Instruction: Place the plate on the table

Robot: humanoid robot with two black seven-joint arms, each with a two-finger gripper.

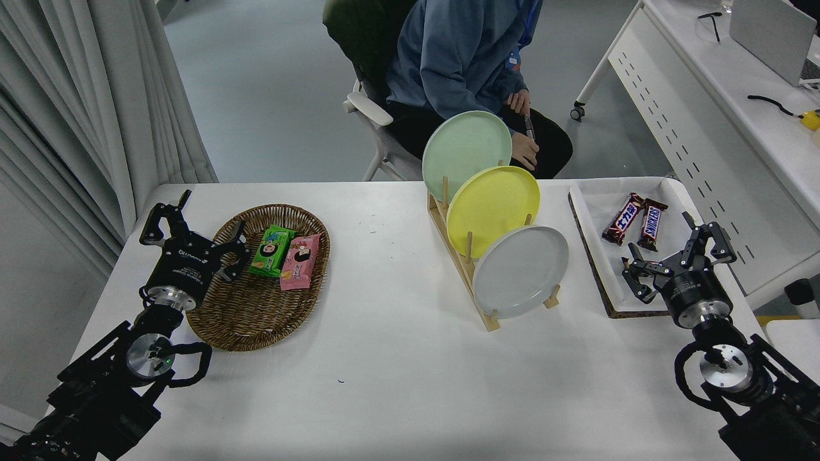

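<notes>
The pale grey plate (520, 271) stands on edge in the front slot of a wooden rack (462, 264) on the white table (397, 371). A yellow plate (492, 210) and a mint green plate (466, 153) stand behind it in the same rack. My right gripper (676, 255) is open and empty at the lower right, over the near edge of a white tray, well to the right of the grey plate. My left gripper (192, 227) is open and parked at the lower left, by the basket's left rim.
A wicker basket (259, 301) at the left holds a green and a pink snack pack. A white tray (599, 211) at the right holds two chocolate bars (634, 221). A person in a blue hoodie (461, 57) sits at the far side. A white desk (737, 102) stands at the right.
</notes>
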